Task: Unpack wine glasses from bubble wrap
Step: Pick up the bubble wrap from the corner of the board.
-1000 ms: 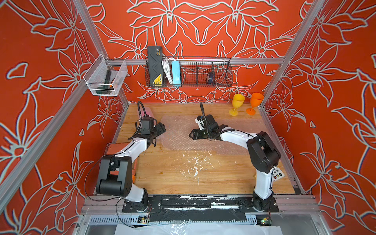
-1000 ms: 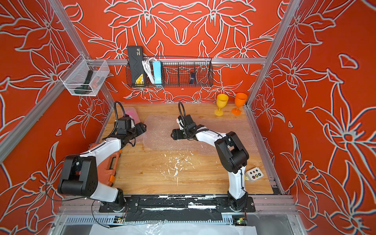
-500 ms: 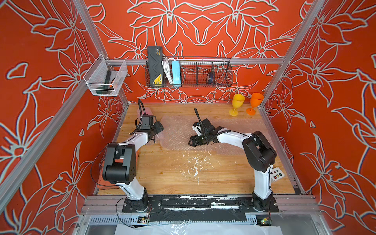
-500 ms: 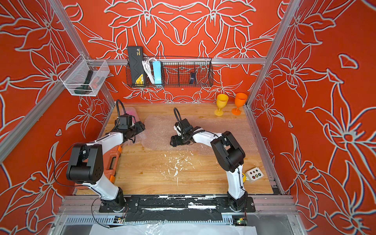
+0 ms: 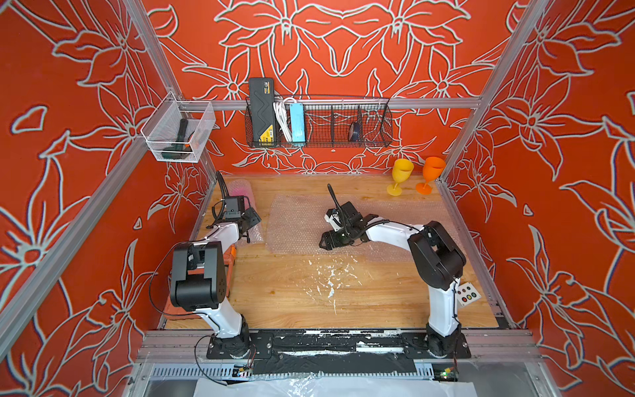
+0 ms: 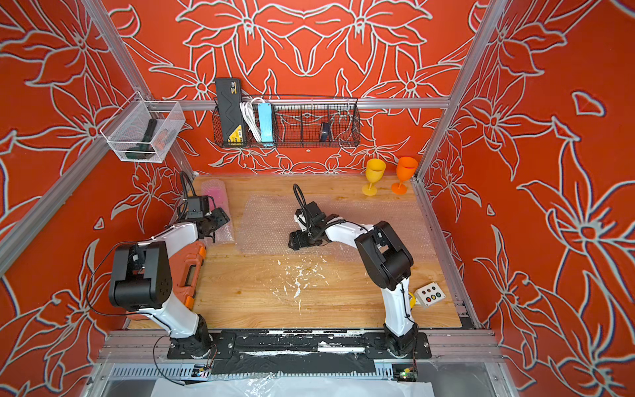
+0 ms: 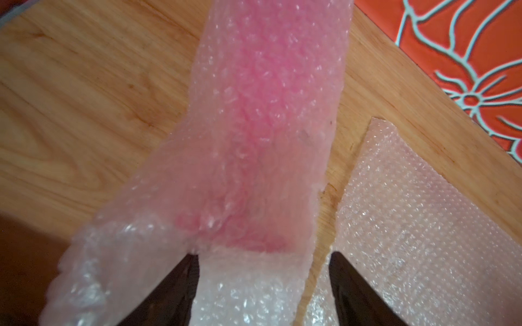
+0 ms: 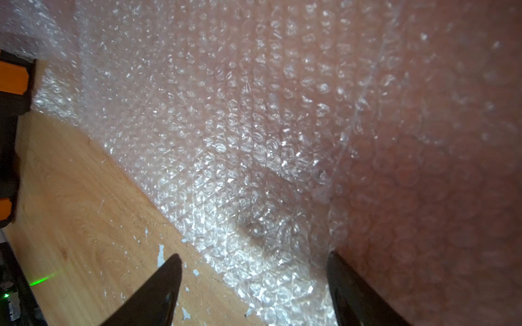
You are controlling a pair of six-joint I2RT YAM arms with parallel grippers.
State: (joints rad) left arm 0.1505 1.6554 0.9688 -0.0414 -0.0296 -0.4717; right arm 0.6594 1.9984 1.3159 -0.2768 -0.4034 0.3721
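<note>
Wrap tube around pink goblet, basket holding black box

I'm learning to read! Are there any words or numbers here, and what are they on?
Nothing here can be read.
Yellow label on the black box in the wire basket: print too small and blurred.
Button box: coloured buttons only, no legible marking.

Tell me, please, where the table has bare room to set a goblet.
Bare wood lies between the bubble wrap sheets and the front rail, and behind them, between pink roll and yellow goblet. Crowded middle: sheets, right gripper.
</note>
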